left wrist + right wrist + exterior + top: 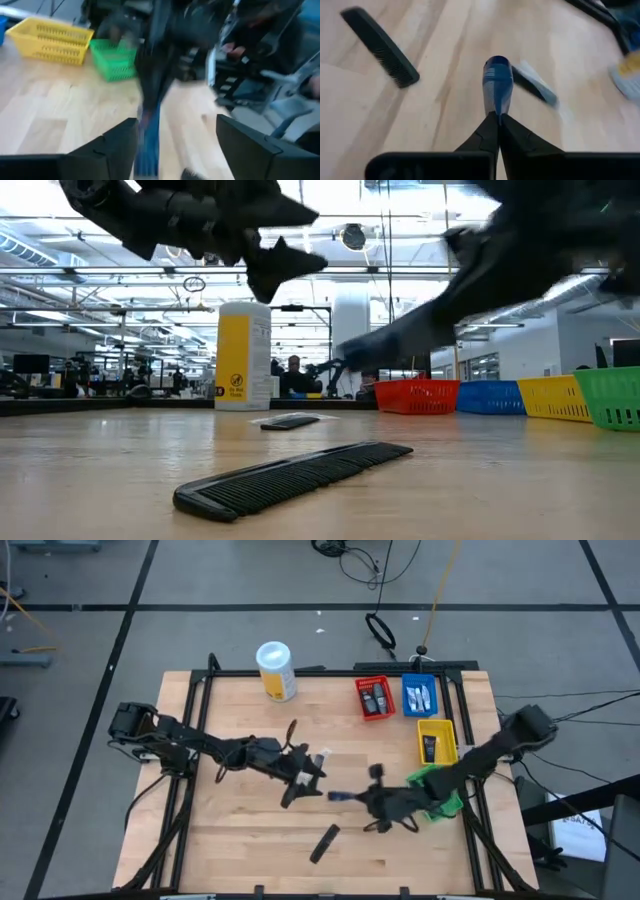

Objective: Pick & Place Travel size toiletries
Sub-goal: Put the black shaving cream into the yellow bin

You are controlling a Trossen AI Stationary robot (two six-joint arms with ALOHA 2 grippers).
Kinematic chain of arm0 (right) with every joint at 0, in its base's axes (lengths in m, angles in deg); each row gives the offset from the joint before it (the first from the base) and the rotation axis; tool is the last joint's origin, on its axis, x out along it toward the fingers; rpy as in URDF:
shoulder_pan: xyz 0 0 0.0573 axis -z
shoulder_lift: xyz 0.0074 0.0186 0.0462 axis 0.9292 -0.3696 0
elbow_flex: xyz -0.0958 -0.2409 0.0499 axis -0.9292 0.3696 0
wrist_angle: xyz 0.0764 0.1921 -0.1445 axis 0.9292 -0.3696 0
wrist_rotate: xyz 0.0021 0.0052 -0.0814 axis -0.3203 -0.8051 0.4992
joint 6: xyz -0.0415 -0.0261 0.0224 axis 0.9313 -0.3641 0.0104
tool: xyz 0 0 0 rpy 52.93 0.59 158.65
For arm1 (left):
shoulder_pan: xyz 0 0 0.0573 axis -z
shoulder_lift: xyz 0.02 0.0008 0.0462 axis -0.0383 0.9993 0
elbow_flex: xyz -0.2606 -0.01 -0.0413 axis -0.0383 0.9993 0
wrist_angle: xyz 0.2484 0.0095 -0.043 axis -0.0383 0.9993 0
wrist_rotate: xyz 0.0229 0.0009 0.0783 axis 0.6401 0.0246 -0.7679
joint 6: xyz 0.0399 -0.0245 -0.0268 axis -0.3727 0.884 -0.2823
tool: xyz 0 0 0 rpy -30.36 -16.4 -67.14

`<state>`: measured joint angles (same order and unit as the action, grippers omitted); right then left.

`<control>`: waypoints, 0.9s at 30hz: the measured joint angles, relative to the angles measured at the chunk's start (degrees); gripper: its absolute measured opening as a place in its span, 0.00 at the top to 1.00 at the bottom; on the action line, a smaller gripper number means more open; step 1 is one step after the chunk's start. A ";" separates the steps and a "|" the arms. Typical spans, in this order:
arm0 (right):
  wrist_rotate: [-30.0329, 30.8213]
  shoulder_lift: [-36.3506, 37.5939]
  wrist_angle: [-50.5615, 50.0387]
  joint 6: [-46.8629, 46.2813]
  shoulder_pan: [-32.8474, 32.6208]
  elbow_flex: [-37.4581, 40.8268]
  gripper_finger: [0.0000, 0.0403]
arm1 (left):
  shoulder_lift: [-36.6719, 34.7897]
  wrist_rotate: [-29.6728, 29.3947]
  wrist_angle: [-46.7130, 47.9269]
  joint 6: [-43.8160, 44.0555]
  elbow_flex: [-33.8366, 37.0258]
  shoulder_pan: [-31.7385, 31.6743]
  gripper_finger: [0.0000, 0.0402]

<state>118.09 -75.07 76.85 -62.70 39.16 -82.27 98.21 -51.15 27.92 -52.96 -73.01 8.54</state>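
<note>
Handoff caught mid-air over the middle of the wooden table (240, 840). Right gripper (498, 119) pinched tight on the tail end of a dark blue tube (497, 86), held off the table and poking out toward the left arm. Left gripper (175, 145) right there facing it, fingers spread wide on either side of that same tube, not squeezing it as far as visible. Below the tube, a flat dark sachet (534, 84) lying on the wood near centre. Black comb (324, 842) lying flat closer to the near edge, well apart from both grippers. Along the far right: red bin (375, 698) and blue bin (419, 695) side by side, each with small items in it, yellow bin (437, 741) nearer with a dark item inside, green bin (440, 790) mostly under the right arm. Tall white canister with yellow label (276, 671) standing at the far edge, left of the bins.
</note>
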 joint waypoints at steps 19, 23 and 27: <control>-1.84 22.08 -94.84 -81.22 0.54 -11.43 1.00 | 0.04 -22.26 9.92 -2.49 0.04 8.79 0.50; -1.66 21.31 -91.34 -78.92 5.04 -5.57 1.00 | 0.04 -22.26 10.00 -2.50 0.04 8.79 0.53; 1.51 19.84 -91.35 -78.68 9.40 -0.59 1.00 | 0.04 -22.28 10.03 -2.52 0.04 8.79 0.56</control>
<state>119.60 -55.22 -14.50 -141.38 48.56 -82.87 98.25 -73.43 37.94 -55.48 -72.96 17.33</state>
